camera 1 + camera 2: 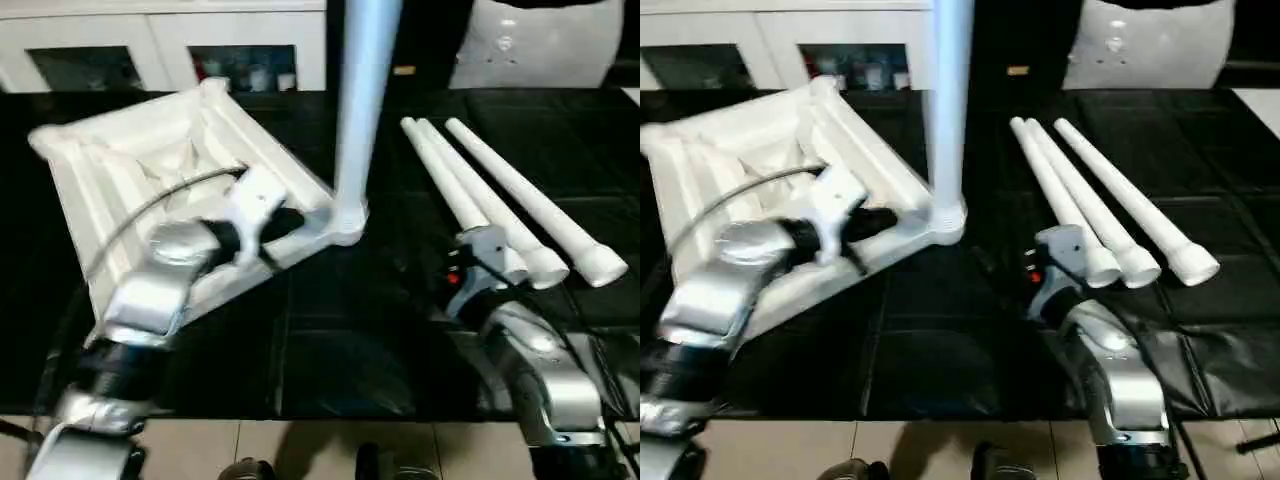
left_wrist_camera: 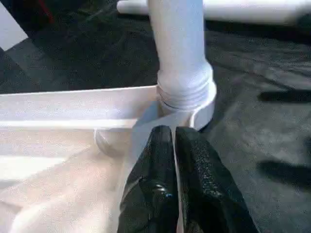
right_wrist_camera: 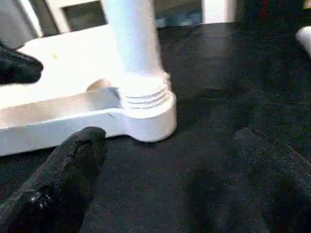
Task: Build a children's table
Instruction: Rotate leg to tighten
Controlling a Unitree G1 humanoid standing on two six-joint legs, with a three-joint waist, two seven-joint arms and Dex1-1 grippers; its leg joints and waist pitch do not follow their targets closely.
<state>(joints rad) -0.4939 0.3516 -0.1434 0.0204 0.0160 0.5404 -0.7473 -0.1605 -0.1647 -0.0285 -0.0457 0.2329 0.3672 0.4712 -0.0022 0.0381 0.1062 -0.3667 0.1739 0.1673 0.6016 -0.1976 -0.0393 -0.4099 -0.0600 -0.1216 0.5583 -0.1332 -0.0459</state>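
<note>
The left end effector [image 2: 172, 145] is closed, fingertips pinching a thin rib of the upturned white table top [image 1: 130, 170] beside its corner socket [image 1: 347, 222]; the right end effector [image 3: 160, 160], fingers spread wide, holds nothing; one leg [image 1: 362, 90] stands upright in that socket; three loose legs [image 1: 500, 195] lie on the black bench [image 1: 330, 330] beyond.

The black surface [image 1: 330, 340] carried the upturned white table top [image 1: 130, 170] and, well apart, three loose white legs [image 1: 500, 200] side by side.
</note>
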